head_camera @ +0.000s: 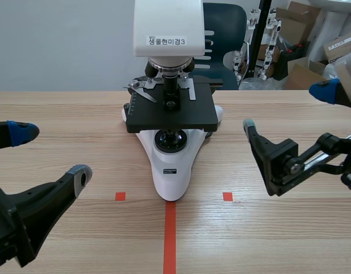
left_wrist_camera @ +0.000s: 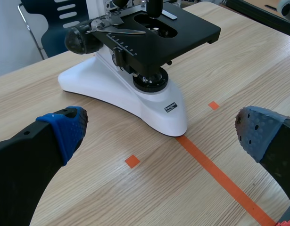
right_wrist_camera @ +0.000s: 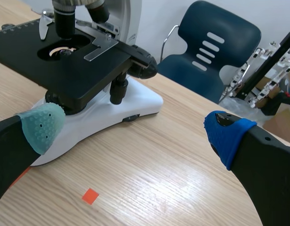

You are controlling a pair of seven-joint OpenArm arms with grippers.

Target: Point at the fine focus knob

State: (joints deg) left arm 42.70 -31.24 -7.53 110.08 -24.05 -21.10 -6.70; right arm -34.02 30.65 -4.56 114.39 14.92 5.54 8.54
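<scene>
1. The microscope (head_camera: 169, 165) stands centre frame on the wooden table (head_camera: 278, 240), its black focus knob (left_wrist_camera: 78, 40) beside the stage.
2. The left gripper (head_camera: 49, 153), lower left, gapes wide and empty.
3. The right gripper (head_camera: 286, 107), at the right edge, is spread wide too and holds nothing.

White microscope (head_camera: 170, 174), black stage (head_camera: 205, 111), wood-grain table (head_camera: 72, 123)

A light wooden table (head_camera: 61, 108) fills the frame; a white microscope (head_camera: 170, 171) stands on it at centre.

Microscope (head_camera: 170, 174) on table (head_camera: 67, 114) (jaws apart)
</scene>
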